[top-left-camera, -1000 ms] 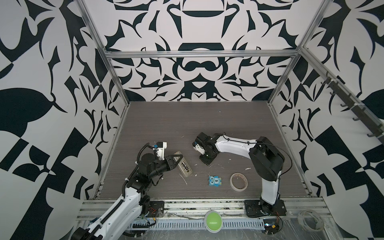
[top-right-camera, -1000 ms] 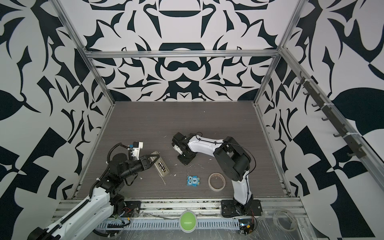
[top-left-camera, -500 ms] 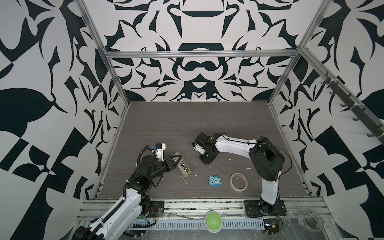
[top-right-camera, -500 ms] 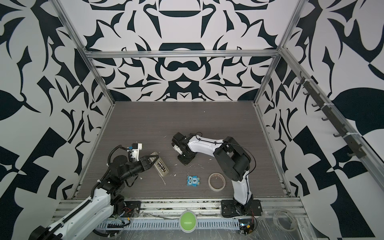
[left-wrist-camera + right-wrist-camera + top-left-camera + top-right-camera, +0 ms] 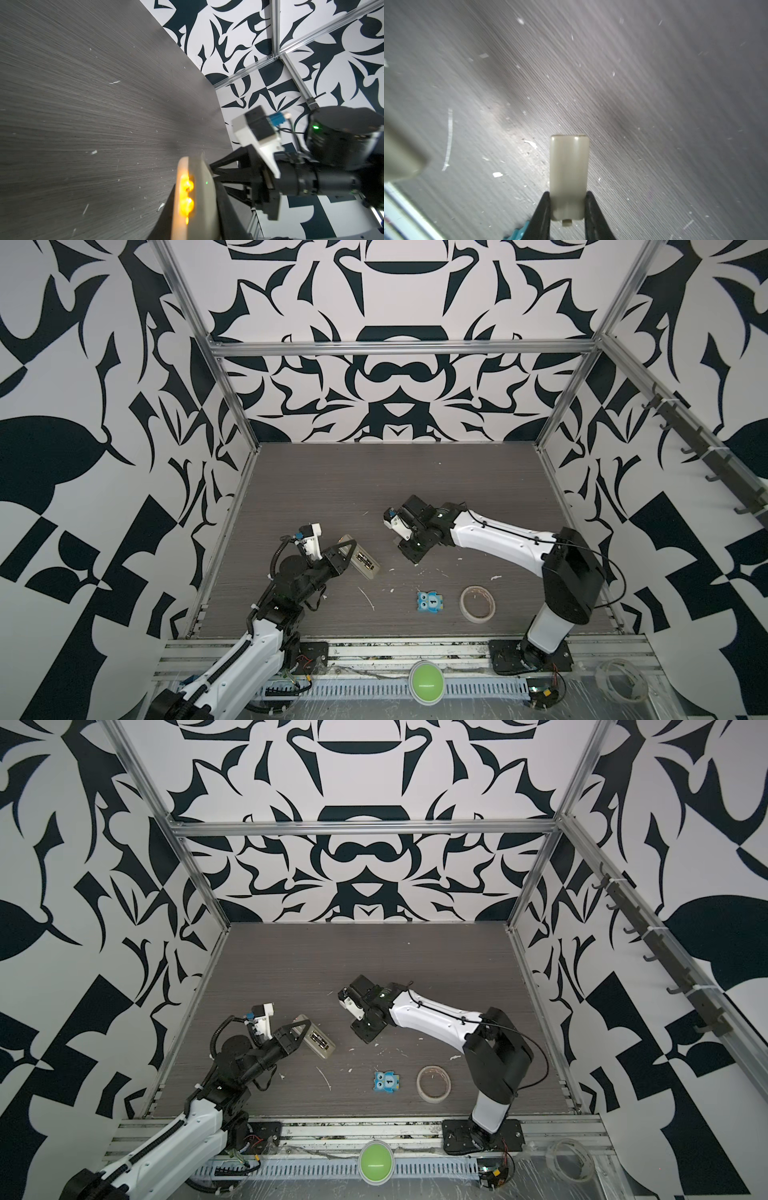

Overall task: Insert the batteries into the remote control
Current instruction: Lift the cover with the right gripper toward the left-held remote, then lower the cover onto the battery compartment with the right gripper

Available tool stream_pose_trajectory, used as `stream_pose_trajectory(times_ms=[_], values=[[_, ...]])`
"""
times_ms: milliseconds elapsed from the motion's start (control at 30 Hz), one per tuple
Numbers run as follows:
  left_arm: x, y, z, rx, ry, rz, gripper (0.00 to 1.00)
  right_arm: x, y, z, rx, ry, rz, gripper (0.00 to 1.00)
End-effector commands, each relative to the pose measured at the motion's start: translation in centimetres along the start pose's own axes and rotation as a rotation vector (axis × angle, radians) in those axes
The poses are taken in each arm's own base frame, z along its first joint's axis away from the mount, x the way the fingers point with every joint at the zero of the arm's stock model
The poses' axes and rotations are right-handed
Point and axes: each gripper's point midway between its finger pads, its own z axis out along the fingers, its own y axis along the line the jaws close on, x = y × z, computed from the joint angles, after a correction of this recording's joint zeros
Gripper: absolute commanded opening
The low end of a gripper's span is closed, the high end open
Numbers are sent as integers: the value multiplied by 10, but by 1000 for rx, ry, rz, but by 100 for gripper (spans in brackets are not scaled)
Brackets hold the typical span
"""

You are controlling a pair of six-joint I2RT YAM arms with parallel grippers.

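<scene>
the left pincer (image 5: pixel 347 556) is pressing together on one end of the remote (image 5: pixel 365 568), holding it tilted at the left side of the table (image 5: pixel 374 481). the remote is showing its back, and two batteries (image 5: pixel 364 560) are lying side by side in its open slot. to the right, apart from the remote, the right pincer (image 5: pixel 568 196) is pinching a small off-white cover (image 5: pixel 569 166), which is sticking out past its fingertips (image 5: pixel 544 205) over the grey table top. nearer to me a blue owl tile (image 5: pixel 430 602) is lying flat, with a roll of tape (image 5: pixel 477 602) just beside it on the right. white scraps (image 5: pixel 366 598) are lying scattered between the arms.
</scene>
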Motion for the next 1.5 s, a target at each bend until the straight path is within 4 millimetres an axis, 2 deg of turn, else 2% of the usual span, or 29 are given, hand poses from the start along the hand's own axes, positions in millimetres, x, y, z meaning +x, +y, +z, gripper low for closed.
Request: stream_pose_trajectory(times_ms=[0, 233, 367, 600, 900, 1467], values=[[-20, -13, -4, 51, -105, 5, 0, -16, 14, -24, -1, -81, -34, 2], [-24, -12, -7, 53, -136, 6, 0, -39, 54, -52, -54, -168, -119, 2], [-25, -13, -8, 57, -144, 5, 0, -46, 76, -56, -84, -172, -162, 2], [-23, -10, -10, 54, -147, 10, 0, -56, 102, -50, -144, -161, -182, 2], [-20, -7, -11, 50, -143, 18, 0, -59, 110, -36, -161, -131, -185, 2], [-16, -4, -12, 45, -130, 14, 0, -63, 112, -29, -152, -134, -184, 1]])
